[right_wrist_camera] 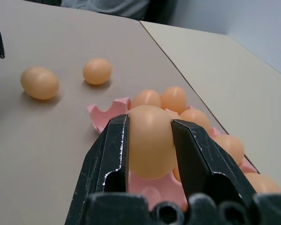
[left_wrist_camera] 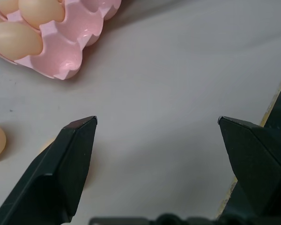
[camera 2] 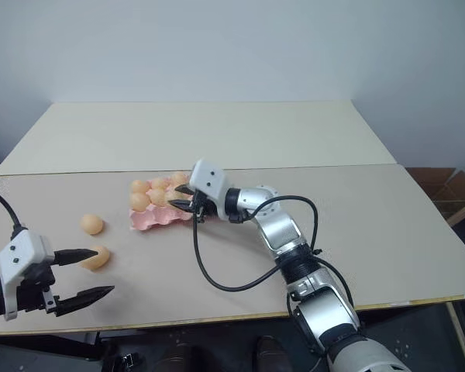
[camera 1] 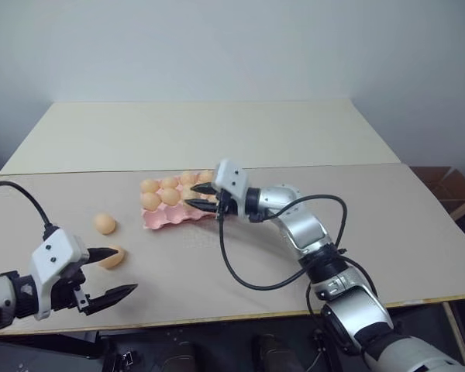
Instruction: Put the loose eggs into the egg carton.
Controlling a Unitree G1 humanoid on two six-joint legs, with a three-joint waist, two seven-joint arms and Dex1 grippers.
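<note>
The pink egg carton [camera 1: 164,218] lies mid-table with several eggs [camera 1: 160,192] in its far cups. My right gripper [right_wrist_camera: 150,122] hovers over the carton's right part, pointing left, shut on one pale orange egg [right_wrist_camera: 150,143]. Two loose eggs rest on the table left of the carton: one [camera 1: 104,223] by itself, the other [camera 1: 113,258] closer to me, just beyond the upper finger of my left gripper [camera 1: 122,270]. That gripper stands open and empty near the table's front left edge.
A second, paler table [camera 1: 217,132] adjoins at the back. Black cables [camera 1: 240,271] loop off my right arm above the tabletop. A cardboard box [camera 1: 449,190] sits on the floor to the right. The table's front edge [camera 1: 240,316] is close.
</note>
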